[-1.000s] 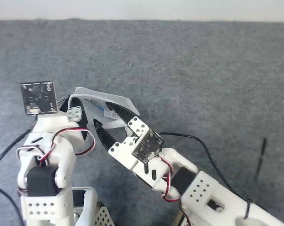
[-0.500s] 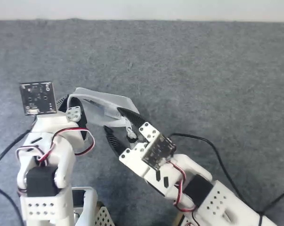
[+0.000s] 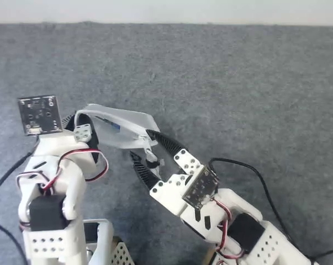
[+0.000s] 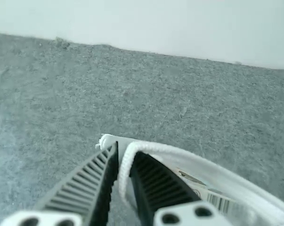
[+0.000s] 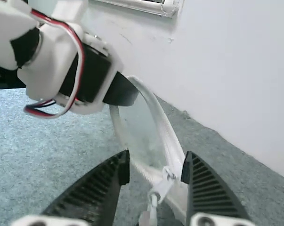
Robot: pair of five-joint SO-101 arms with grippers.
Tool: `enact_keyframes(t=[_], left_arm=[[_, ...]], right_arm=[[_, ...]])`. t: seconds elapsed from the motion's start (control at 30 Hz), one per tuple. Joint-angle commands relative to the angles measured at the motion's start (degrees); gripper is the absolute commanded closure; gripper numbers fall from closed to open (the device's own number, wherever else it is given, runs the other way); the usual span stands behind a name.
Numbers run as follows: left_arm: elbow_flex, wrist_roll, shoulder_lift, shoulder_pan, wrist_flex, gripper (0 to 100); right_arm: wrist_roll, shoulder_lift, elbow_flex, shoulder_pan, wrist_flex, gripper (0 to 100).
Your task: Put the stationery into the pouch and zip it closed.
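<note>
L hand [image 4: 118, 157] grips rim of clear white-edged plastic pouch [image 3: 125, 126], barcode label [image 4: 212, 200] inside; R hand [image 5: 156, 165] wide around zip pull [image 5: 156, 194].

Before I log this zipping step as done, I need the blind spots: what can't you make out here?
Pouch contents: high view, cloudy wall, left gripper covering one end.
Zipper pull: right wrist view, between right gripper fingers, touch unclear.
Zip's closed length: left wrist view, cut by edge.

Left hand [image 4: 119, 157] on one pouch [image 3: 125, 127] end, right hand [image 3: 142, 147] around other
</note>
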Motion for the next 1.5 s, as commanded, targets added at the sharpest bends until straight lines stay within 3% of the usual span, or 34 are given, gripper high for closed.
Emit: enact_keyframes(t=[0.0,0.43,0.67,1.0,1.47], left_arm=[[-1.0,0.2,-1.4,-2.2,-2.9,99],[-1.1,1.2,-1.5,-3.2,-3.0,99],[-1.5,3.1,-1.5,-8.0,-3.3,99],[-1.3,3.1,-1.5,-8.0,-3.6,99],[-1.2,3.0,-1.5,-8.0,-3.6,99]], right_arm=[[1.2,-2.3,-1.6,0.5,1.6,81.0],[1.1,-1.7,1.1,0.5,1.6,81.1],[1.1,-0.9,1.1,0.5,1.6,81.1],[-2.7,17.5,1.0,0.4,-10.1,81.1],[-2.9,19.2,1.2,0.5,-12.8,81.1]])
